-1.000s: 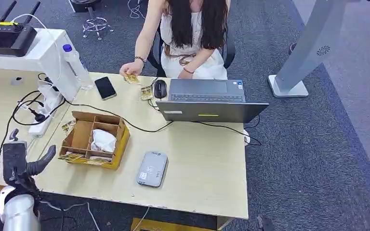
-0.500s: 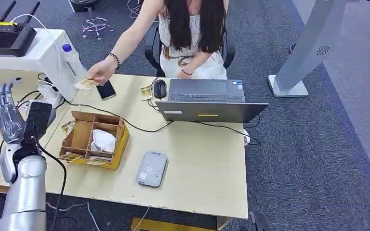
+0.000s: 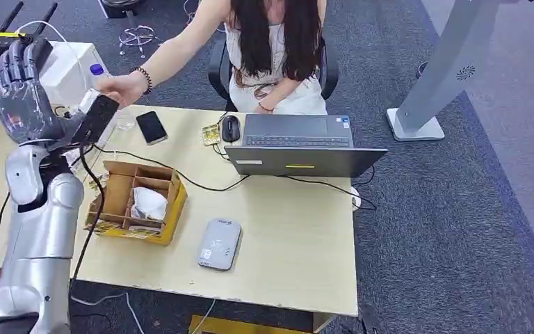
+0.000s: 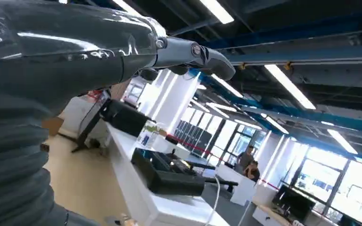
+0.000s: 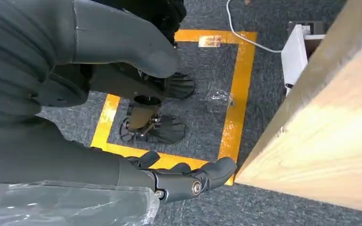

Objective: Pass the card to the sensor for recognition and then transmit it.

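My left hand (image 3: pixel 28 94) is raised above the table's far left corner, its fingers upright and spread, and nothing shows in its palm. A person's hand (image 3: pixel 122 88) reaches in and meets it at the thumb side; the card is hidden there and I cannot make it out. In the left wrist view my left hand (image 4: pixel 75 56) points up at a ceiling with its fingers (image 4: pixel 207 59) extended. The grey card sensor (image 3: pixel 219 243) lies flat near the table's front edge. My right hand (image 5: pixel 136 174) hangs beside the table edge (image 5: pixel 320 136), open and holding nothing.
A cardboard divider box (image 3: pixel 137 202) stands left of the sensor. At the back are an open laptop (image 3: pixel 299 142), a mouse (image 3: pixel 231 128), loose cards (image 3: pixel 211 133), a phone (image 3: pixel 151 127) and a bottle (image 3: pixel 101 76). Cables and a power strip (image 3: pixel 62 170) lie at the left. The person sits behind the table.
My left arm has risen from the table's front left corner to well above its far left. The person's hand carried the card leftward from the mouse area to my left hand.
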Tool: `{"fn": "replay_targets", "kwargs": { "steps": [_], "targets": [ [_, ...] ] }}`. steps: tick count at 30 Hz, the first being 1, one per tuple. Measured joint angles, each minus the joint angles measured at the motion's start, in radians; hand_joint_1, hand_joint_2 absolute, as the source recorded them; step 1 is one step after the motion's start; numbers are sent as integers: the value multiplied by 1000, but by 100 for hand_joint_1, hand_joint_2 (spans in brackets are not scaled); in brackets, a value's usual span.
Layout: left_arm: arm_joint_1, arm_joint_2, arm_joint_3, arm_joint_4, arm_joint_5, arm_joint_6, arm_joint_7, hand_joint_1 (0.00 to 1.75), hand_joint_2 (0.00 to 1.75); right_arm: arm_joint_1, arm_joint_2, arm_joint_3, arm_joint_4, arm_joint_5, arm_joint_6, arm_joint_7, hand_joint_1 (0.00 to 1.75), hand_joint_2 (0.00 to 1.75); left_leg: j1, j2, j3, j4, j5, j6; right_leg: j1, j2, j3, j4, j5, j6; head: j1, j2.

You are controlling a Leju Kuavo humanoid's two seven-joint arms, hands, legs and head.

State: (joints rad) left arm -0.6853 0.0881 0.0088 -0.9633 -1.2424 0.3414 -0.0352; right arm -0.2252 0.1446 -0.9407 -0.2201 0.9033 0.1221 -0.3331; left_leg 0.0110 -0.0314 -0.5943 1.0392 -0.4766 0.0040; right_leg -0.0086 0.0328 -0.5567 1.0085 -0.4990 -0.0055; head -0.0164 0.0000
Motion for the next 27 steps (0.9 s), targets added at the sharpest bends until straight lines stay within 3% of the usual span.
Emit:
{"fn": "replay_targets", "kwargs": {
  "steps": [13,21,22,27],
  "targets": [
    [-182,15,-198,219,-284,3,153,0,175,-2,5,0,5,29,-4,49,0,175,0,0,0,0,0,0,0,0,0,0,0,0,0,0],
    [-211,15,-240,276,-294,6,173,0,175,-1,7,0,8,33,-4,57,0,175,0,0,0,0,0,0,0,0,0,1,0,0,0,0],
    [-213,15,-242,282,-294,6,173,175,175,-1,7,0,8,33,-4,58,0,175,0,0,0,0,0,0,0,0,0,1,0,0,0,0],
    [-224,14,-248,308,-294,7,166,175,175,-1,7,0,9,33,-6,61,0,175,0,0,0,0,0,0,0,0,0,1,0,0,0,0]
  ]
}}
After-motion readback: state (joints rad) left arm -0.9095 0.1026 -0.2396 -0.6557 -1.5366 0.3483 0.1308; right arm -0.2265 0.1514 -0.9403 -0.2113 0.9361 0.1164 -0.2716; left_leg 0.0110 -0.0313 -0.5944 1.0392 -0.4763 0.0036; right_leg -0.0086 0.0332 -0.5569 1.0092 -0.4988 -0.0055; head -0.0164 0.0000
